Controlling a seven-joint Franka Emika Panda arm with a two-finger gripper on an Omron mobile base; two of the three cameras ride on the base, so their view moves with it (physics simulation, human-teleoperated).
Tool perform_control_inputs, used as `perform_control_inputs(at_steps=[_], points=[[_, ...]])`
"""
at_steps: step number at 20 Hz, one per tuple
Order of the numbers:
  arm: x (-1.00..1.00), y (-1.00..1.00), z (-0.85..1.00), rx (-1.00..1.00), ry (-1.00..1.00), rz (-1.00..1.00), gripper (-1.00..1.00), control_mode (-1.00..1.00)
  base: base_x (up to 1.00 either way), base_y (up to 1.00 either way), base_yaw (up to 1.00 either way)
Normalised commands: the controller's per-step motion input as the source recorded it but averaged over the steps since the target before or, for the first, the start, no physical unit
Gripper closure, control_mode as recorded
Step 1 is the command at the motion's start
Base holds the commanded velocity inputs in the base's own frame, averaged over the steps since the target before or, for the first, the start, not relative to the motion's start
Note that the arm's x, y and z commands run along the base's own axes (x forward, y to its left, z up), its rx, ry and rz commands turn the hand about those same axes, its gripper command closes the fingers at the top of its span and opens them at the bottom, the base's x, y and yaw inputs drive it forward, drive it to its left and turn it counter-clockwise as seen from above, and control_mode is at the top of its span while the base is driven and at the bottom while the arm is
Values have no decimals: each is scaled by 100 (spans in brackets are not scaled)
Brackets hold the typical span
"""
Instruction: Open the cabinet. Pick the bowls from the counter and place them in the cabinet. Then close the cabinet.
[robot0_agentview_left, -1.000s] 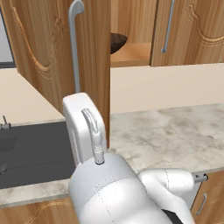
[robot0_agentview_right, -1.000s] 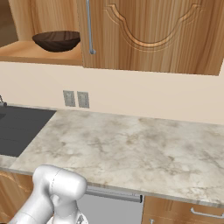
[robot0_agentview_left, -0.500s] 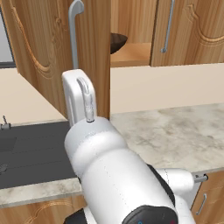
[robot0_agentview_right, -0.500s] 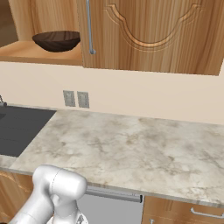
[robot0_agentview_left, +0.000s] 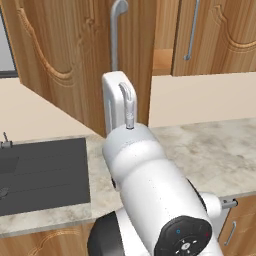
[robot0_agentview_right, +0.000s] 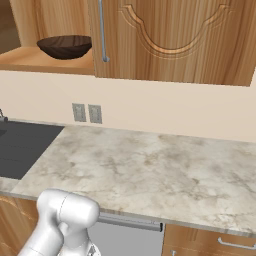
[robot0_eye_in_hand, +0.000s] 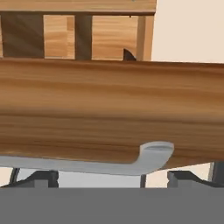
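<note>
The cabinet's left door (robot0_agentview_left: 65, 55) stands open, swung out over the counter (robot0_agentview_left: 210, 145). Its grey bar handle (robot0_agentview_left: 116, 30) rises above my arm. The right door (robot0_agentview_right: 175, 35) is closed. A dark brown wooden bowl (robot0_agentview_right: 65, 46) sits on the cabinet shelf (robot0_agentview_right: 30, 60). In the hand view my gripper (robot0_eye_in_hand: 111, 179) is open, its dark fingertips (robot0_eye_in_hand: 43, 177) set wide apart. The left door's wooden edge (robot0_eye_in_hand: 109, 109) and the curved end of its handle (robot0_eye_in_hand: 153, 155) lie close in front of them. I cannot tell whether the fingers touch the handle.
A dark sink basin (robot0_agentview_left: 40, 170) lies left of the arm, and also shows in the right base view as the sink (robot0_agentview_right: 20, 145). Two wall outlets (robot0_agentview_right: 86, 112) sit under the cabinet. Marbled counter (robot0_agentview_right: 150, 165) stretches to the right above a grey appliance front (robot0_agentview_right: 125, 235).
The open left door and its handle have swung to the right, now hiding the bowl in the left base view. My arm's wrist has shifted right and looms larger there.
</note>
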Motion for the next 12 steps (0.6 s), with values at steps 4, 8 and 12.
perform_control_inputs(at_steps=[4,8,12], points=[[94,-14,0,0,-13,-19,-100,-100,0,0,0],[100,0,0,0,-10,-18,-100,-100,0,0,0],[100,-8,0,0,-4,-15,-100,-100,0,0,0]])
